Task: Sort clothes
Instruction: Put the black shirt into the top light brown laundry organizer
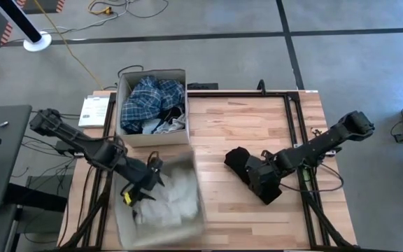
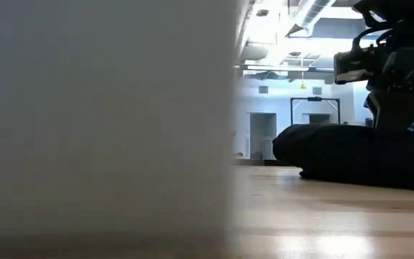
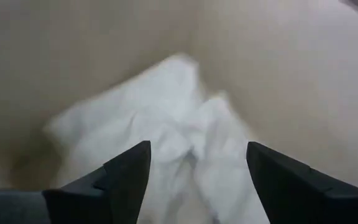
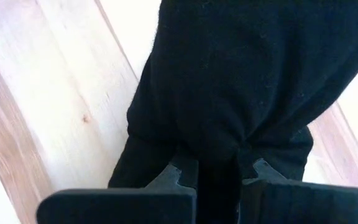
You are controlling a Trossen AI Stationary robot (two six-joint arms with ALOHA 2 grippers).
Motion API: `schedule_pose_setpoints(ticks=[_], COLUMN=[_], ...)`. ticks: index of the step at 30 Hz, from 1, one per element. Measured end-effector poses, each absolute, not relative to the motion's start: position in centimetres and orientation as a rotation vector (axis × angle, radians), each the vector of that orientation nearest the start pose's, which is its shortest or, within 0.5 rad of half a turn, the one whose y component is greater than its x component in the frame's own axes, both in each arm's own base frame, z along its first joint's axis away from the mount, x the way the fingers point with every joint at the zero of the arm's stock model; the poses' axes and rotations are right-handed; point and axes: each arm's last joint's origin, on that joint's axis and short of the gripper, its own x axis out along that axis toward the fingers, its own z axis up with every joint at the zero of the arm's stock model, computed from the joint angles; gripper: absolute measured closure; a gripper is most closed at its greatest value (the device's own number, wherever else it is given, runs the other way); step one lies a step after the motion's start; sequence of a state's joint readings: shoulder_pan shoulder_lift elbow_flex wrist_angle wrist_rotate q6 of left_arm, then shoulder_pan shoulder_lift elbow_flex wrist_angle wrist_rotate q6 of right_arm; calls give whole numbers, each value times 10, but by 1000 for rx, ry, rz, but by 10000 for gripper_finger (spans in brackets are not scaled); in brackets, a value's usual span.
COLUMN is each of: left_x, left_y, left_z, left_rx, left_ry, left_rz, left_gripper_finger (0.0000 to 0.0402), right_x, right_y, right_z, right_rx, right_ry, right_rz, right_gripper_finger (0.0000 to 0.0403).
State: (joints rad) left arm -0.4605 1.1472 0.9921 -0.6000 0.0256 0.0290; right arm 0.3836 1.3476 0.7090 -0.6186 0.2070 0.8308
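Observation:
Two tan cardboard boxes stand at the table's left. The far box (image 1: 152, 105) holds blue plaid and other dark clothes; the near box (image 1: 163, 206) holds white clothes (image 3: 179, 124). My left gripper (image 3: 197, 149) hangs open above the white clothes inside the near box (image 1: 142, 189), with nothing between its fingers. A black garment (image 1: 238, 159) lies on the wood right of the table's middle, and my right gripper (image 1: 256, 176) is shut on it. In the low view the near box's wall (image 2: 106, 129) fills the left half; the black garment (image 2: 351, 155) lies beyond it. My right gripper pinches a bunched fold of the black garment (image 4: 216, 146) between its two fingers, around the garment's middle. The fingers come steeply from above, slanting toward the table's left. The rest of the garment spreads away from the fingers and lies on the table (image 2: 336, 173).
Bare wood (image 1: 257, 119) stretches between the boxes and the black garment and along the far right. A black frame rail (image 1: 296, 126) runs along the table's right side. A white booklet (image 1: 93, 110) lies off the far left corner.

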Motion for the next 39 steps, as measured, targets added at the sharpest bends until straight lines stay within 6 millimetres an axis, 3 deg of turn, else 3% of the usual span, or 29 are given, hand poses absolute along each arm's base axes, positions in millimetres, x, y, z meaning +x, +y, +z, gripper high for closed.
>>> schedule_pose_setpoints(ticks=[3, 6, 9, 13, 18, 28, 35, 39], left_x=[212, 213, 216, 219, 223, 224, 231, 235], left_y=[-100, -89, -88, -83, -87, -77, -80, -82], left_z=[300, 297, 300, 299, 304, 289, 280, 275], left_rx=[214, 345, 335, 343, 290, 310, 314, 334], left_ry=[725, 733, 710, 713, 644, 800, 838, 857], left_rz=[-480, -187, -266, -149, -317, -226, -256, -264], left_gripper_finger=[142, 151, 165, 186, 194, 194, 194, 194], right_x=[210, 212, 212, 213, 223, 254, 271, 277], right_y=[78, 76, 76, 76, 78, 74, 65, 57], right_z=[172, 172, 172, 173, 178, 228, 263, 273], right_rx=[352, 354, 351, 348, 331, 182, 93, 84], right_ry=[1163, 1156, 1151, 1142, 1056, 858, 729, 676], right_rz=[-341, -342, -335, -324, -247, -213, -203, -212], right_gripper_finger=[371, 371, 371, 371, 371, 371, 371, 371])
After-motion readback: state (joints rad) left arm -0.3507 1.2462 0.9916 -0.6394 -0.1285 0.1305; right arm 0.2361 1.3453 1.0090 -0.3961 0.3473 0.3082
